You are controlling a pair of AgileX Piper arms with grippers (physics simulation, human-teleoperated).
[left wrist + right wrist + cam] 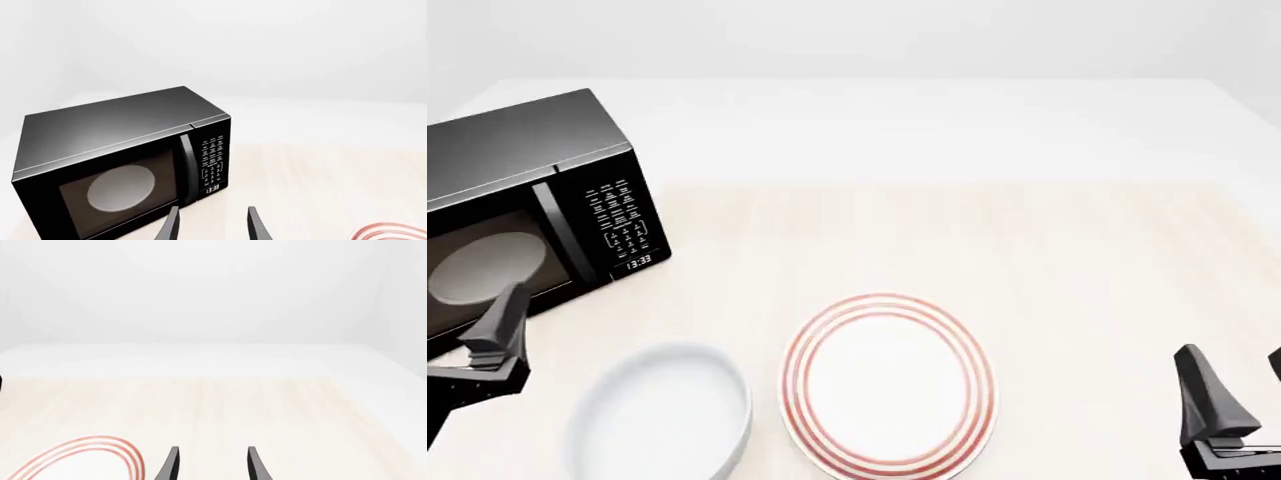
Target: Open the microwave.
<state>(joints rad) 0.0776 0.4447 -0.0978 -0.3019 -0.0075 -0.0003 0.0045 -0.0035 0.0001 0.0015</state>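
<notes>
The microwave is a glossy black box at the table's far left, with its door shut. Its vertical bar handle stands between the window and the keypad, and the clock glows below. In the left wrist view the microwave fills the left half, with the handle just beyond my fingertips. My left gripper is open and empty, a short way in front of the door. One of its fingers shows in the front view. My right gripper is open and empty at the near right.
A white bowl sits at the near left, close to my left gripper. A white plate with red rings lies beside it at the near middle. The plate's rim also shows in both wrist views.
</notes>
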